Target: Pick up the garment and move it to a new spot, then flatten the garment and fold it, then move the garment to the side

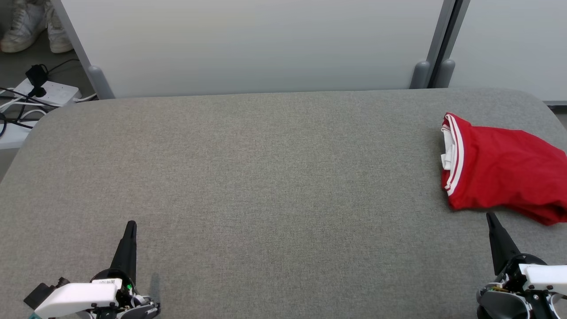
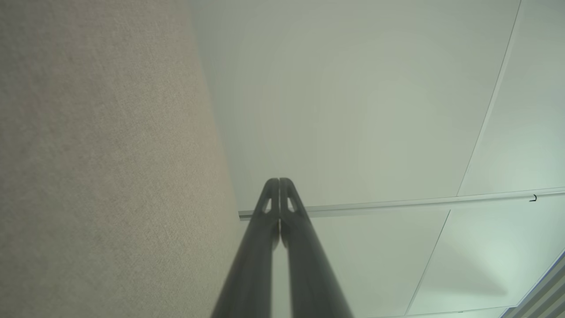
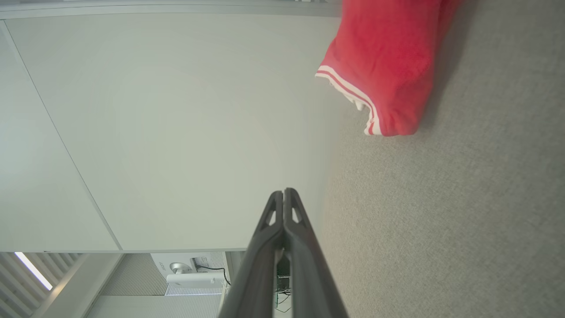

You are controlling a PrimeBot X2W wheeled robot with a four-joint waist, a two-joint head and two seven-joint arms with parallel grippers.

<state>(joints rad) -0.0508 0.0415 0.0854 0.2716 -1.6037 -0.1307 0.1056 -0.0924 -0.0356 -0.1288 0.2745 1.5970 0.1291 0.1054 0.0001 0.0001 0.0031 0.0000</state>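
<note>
- At the upper left of the head view, a pair of pale shoes (image 1: 26, 26) stands on the floor beyond the table's far corner.
- Just below them, a white power strip (image 1: 53, 92) lies on the floor, with dark cables (image 1: 20, 113) plugged in and trailing toward the left edge.
- At the lower left, the left gripper (image 1: 131, 225) points up the frame over the table. Its two dark fingers are pressed together into one point and hold nothing (the left wrist view shows the tips meeting).
- The grey fabric-covered table (image 1: 266, 177) spans the frame, with a broad bare stretch between the two grippers.
- Behind its far edge, a white partition panel (image 1: 257, 44) runs across the top, and grey posts (image 1: 436, 48) rise at the upper right where two panels meet.
- The red garment (image 1: 505, 173) lies folded in a bundle on the table at the right of the frame. Its white-striped hem faces left, and its right part runs past the frame edge.
- At the lower right, the right gripper (image 1: 491, 218) has its fingers closed tight and empty. The tip sits just below the garment's lower edge, apart from it, and in the right wrist view grey fabric lies between them.
</note>
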